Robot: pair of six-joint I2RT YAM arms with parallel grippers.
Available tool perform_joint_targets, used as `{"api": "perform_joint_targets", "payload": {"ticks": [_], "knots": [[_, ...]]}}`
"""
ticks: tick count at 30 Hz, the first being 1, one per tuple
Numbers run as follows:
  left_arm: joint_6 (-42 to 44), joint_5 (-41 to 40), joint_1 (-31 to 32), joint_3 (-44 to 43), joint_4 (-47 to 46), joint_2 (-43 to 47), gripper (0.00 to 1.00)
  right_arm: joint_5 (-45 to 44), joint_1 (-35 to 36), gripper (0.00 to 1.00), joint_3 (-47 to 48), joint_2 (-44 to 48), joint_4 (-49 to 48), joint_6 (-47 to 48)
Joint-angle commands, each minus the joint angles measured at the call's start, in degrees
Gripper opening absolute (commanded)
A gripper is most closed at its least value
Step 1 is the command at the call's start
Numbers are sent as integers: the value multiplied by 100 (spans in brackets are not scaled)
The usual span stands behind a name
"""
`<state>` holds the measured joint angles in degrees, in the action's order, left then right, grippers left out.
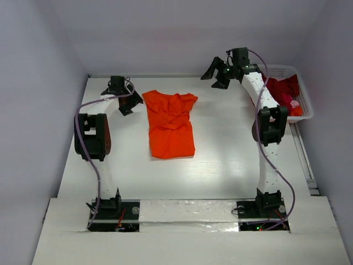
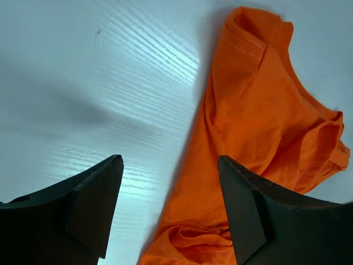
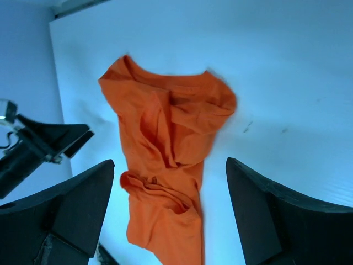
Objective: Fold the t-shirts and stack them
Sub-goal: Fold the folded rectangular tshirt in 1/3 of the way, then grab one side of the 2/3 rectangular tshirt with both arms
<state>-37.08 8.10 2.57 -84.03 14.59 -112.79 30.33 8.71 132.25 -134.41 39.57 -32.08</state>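
Observation:
An orange t-shirt (image 1: 170, 124) lies roughly folded and rumpled on the white table, left of centre. It also shows in the left wrist view (image 2: 259, 127) and in the right wrist view (image 3: 168, 149). My left gripper (image 1: 128, 101) is open and empty, low beside the shirt's far left edge. My right gripper (image 1: 216, 74) is open and empty, raised over the far table, right of the shirt. Dark red shirts (image 1: 282, 88) sit bunched in the basket.
A white latticed basket (image 1: 300, 72) stands at the far right, next to the right arm. Grey walls close in the table on the left, back and right. The left gripper (image 3: 38, 144) shows at the left of the right wrist view.

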Motion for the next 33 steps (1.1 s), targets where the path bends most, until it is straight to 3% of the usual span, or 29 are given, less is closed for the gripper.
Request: {"api": "perform_joint_targets", "payload": {"ticks": [1, 6, 14, 23, 33], "knots": [[-1, 463, -28, -289, -202, 56, 66, 430, 175, 87, -31, -103, -431, -246], [25, 763, -81, -342, -334, -312, 60, 351, 175, 83, -707, -24, -635, -290], [-45, 1018, -81, -202, -738, -559, 58, 676, 175, 81, -1324, 20, -1170, -633], [-256, 1212, -318, -719, -1248, -1218, 55, 1028, 175, 81, -393, -585, -1136, -668], [-440, 1475, -424, -1537, -1380, -1798, 53, 1098, 228, 79, -788, -569, -1400, -686]]}}
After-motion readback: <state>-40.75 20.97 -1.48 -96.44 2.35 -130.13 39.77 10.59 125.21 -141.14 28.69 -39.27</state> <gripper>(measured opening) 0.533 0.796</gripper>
